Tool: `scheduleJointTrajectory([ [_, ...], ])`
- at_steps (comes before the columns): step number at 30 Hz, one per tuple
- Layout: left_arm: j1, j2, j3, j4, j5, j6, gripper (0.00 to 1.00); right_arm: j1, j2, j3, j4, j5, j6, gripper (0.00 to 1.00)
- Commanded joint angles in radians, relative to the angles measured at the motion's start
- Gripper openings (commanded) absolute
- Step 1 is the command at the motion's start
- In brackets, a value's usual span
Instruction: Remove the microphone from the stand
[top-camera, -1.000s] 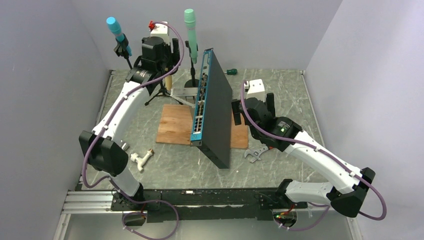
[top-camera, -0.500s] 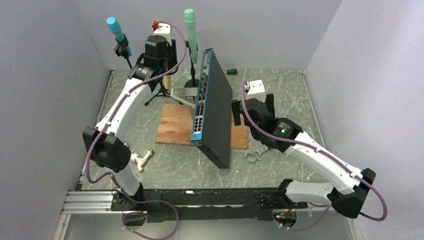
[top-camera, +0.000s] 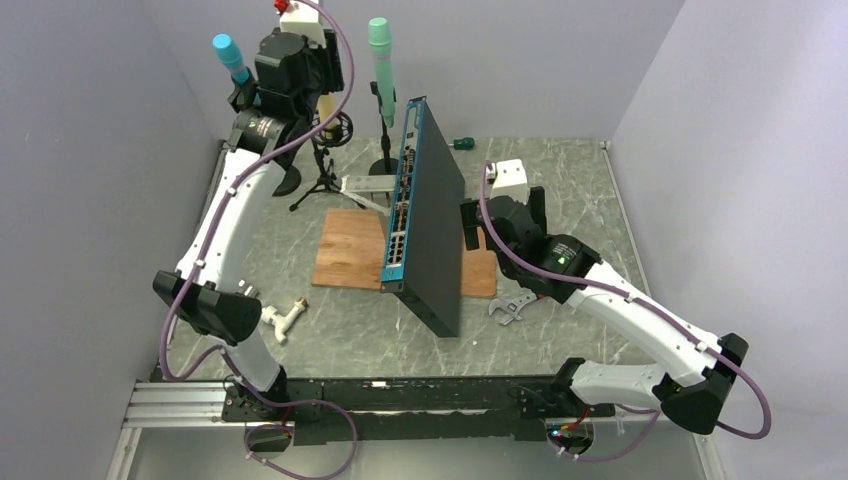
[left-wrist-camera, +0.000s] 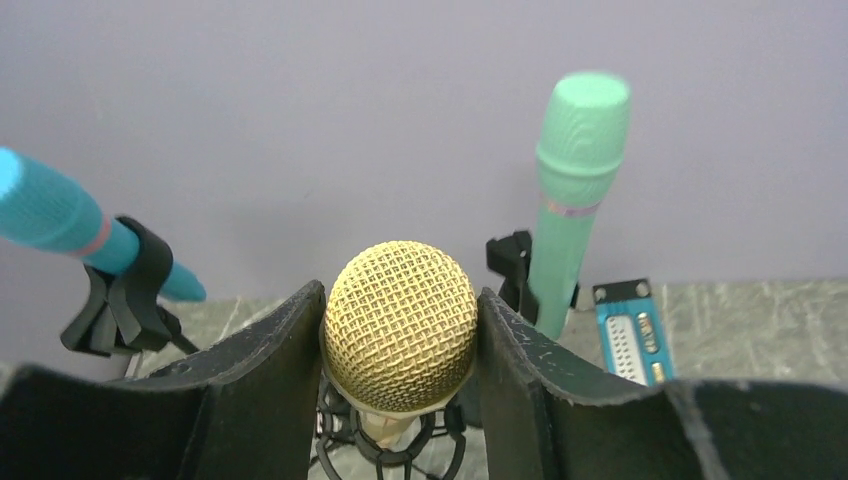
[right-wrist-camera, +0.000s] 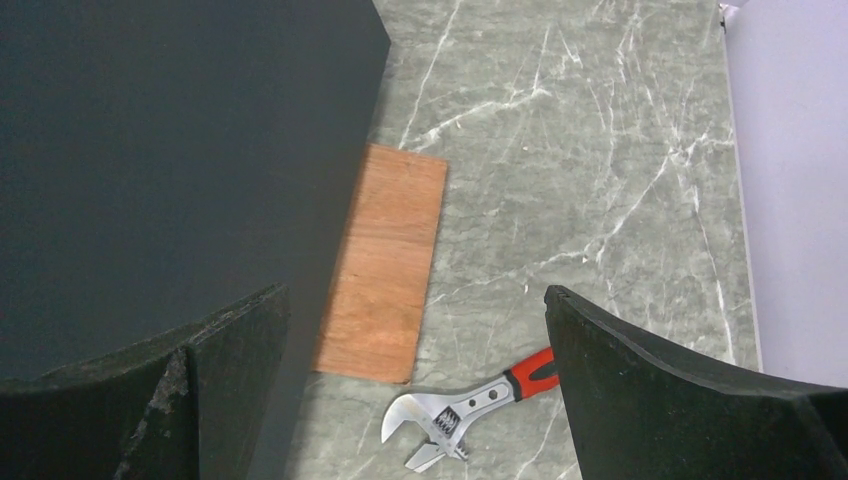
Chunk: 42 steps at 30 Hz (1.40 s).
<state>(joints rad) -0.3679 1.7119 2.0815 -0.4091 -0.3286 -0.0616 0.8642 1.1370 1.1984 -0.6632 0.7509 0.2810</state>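
The left claw (left-wrist-camera: 400, 296) pinches the gold microphone (left-wrist-camera: 400, 325) by its mesh head, the shock mount (left-wrist-camera: 343, 442) just below; the right claw (right-wrist-camera: 415, 300) gapes wide, empty.

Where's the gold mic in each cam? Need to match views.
Top external: left of centre at the back, gold microphone mostly hidden under the left gripper.
Left wrist: bottom centre, clamped between the gripper's jaws.
Right wrist: not in it.
Landmark: green microphone, just right of it in both.
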Motion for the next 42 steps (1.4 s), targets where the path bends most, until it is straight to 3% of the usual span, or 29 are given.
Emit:
scheduleJointTrajectory([
  [1, 0.002, -0.116, 0.071, 0.083, 0.052, 0.011, 0.00, -0.003, -0.022, 0.034, 0.041, 0.060, 0.045, 1.00],
  [7, 0.002, -0.312, -0.033, 0.135, 0.118, -0.052, 0.00, -0.005, -0.084, 0.018, 0.120, 0.038, 0.024, 1.00],
  [13, 0.001, -0.555, -0.237, 0.159, 0.216, -0.177, 0.00, -0.004, -0.138, 0.004, 0.203, -0.012, -0.020, 1.00],
  [17, 0.002, -0.663, -0.377, 0.173, 0.353, -0.302, 0.00, -0.005, -0.181, -0.009, 0.266, -0.193, -0.064, 1.00],
  [22, 0.003, -0.745, -0.535, 0.321, 0.681, -0.447, 0.00, -0.005, -0.178, 0.033, 0.291, -0.512, -0.098, 1.00],
  [25, 0.004, -0.755, -0.633, 0.516, 0.890, -0.542, 0.00, -0.004, -0.183, 0.037, 0.338, -0.679, -0.108, 1.00],
  [28, 0.004, -0.716, -0.666, 0.602, 1.053, -0.614, 0.00, -0.004, -0.197, 0.048, 0.372, -0.842, -0.142, 1.00],
  [32, 0.007, -0.655, -0.706, 0.722, 1.212, -0.702, 0.00, -0.004, -0.210, 0.059, 0.395, -0.929, -0.193, 1.00],
  [39, 0.022, -0.562, -0.837, 1.098, 1.370, -0.980, 0.00, -0.004, -0.151, 0.078, 0.465, -1.065, -0.244, 1.00],
  [42, 0.029, -0.533, -0.890, 1.199, 1.386, -1.062, 0.00, -0.004, -0.125, 0.075, 0.510, -1.081, -0.237, 0.92],
])
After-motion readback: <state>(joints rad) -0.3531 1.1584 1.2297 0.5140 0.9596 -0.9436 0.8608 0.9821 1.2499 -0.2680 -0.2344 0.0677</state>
